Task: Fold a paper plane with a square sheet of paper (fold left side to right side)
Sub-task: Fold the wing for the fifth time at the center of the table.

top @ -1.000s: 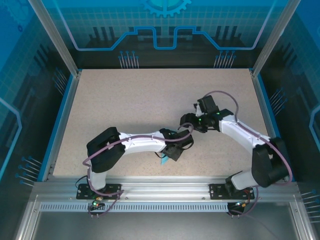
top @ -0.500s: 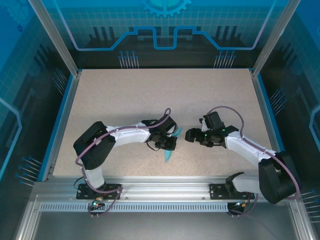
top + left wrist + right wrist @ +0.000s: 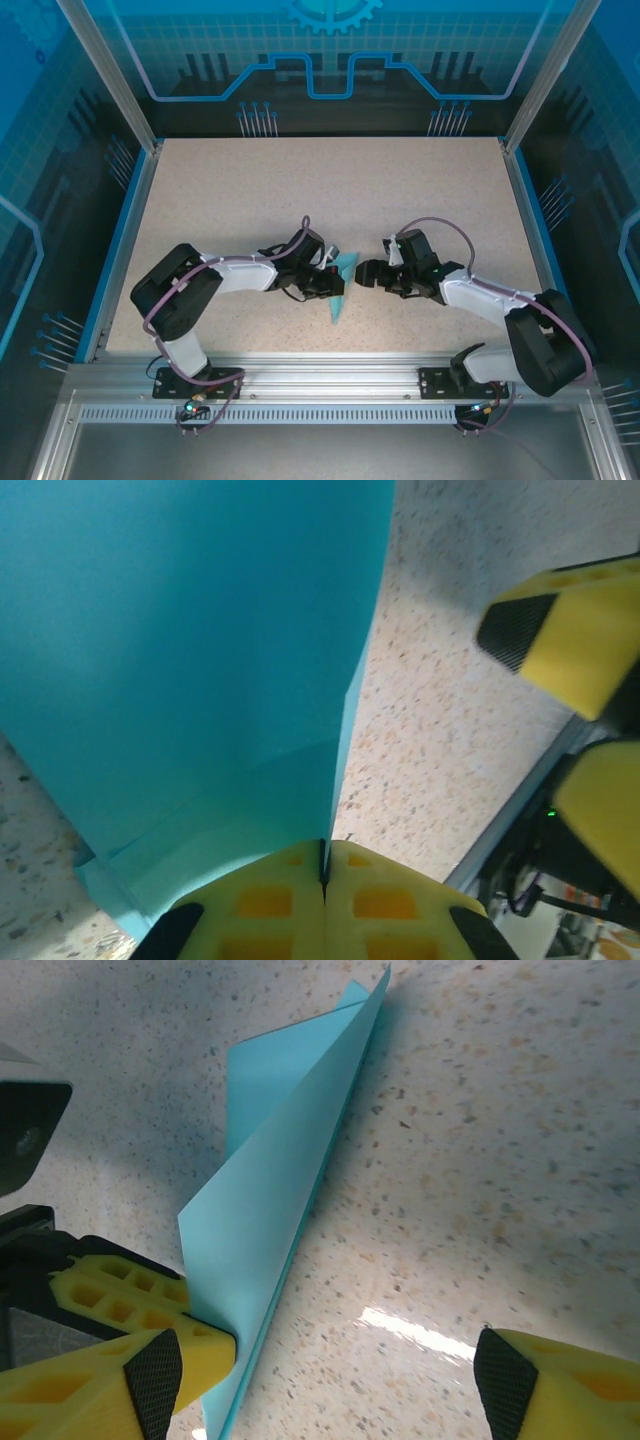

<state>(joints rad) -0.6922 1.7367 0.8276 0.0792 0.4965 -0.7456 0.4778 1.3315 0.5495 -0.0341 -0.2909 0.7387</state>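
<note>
I see the speckled table (image 3: 250,200) with both arms reaching into its middle near the front: left arm (image 3: 240,275) from the left, right arm (image 3: 480,295) from the right. Between them lies the cyan paper plane (image 3: 340,300), its point toward the near edge. One flap is lifted off the table and the other lies flat. My left gripper (image 3: 323,855) is clamped tight on the raised flap's edge. My right gripper (image 3: 366,272) sits just right of the paper, jaws spread wide and holding nothing. I can't tell whether one pad (image 3: 152,1372) touches the sheet.
</note>
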